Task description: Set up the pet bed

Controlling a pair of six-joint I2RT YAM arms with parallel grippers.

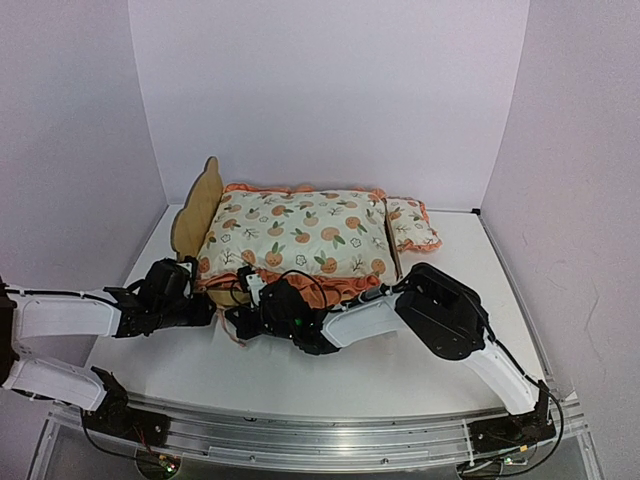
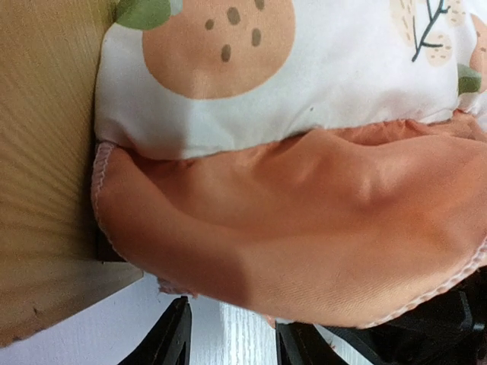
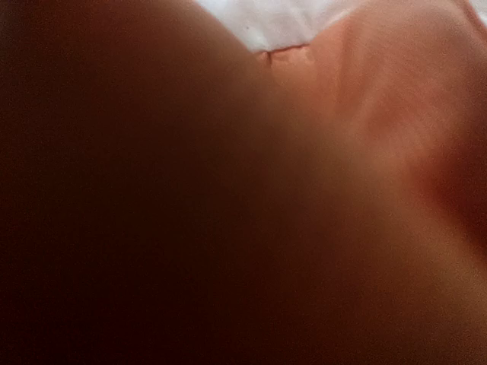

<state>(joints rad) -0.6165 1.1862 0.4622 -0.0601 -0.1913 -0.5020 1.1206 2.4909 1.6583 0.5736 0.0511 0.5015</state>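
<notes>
pet bed (image 1: 197, 212): 1 | cushion (image 1: 295, 236): 1; pillow (image 1: 411, 223): 1

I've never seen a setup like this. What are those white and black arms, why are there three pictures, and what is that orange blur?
These are two robot arms fixed at the table's near edge. The wide picture comes from a camera above and behind them; the other two come from cameras on their wrists.

On the table stands a small wooden pet bed with a fruit-print cushion on it. A matching pillow lies at its right end.

The left gripper is partly open beside the cushion's orange ruffle, near the headboard, and holds nothing. The right gripper is shut and just below the ruffle at the front edge. Its camera sits so close that it shows only blurred orange cloth, so I cannot tell whether it pinches the fabric.
</notes>
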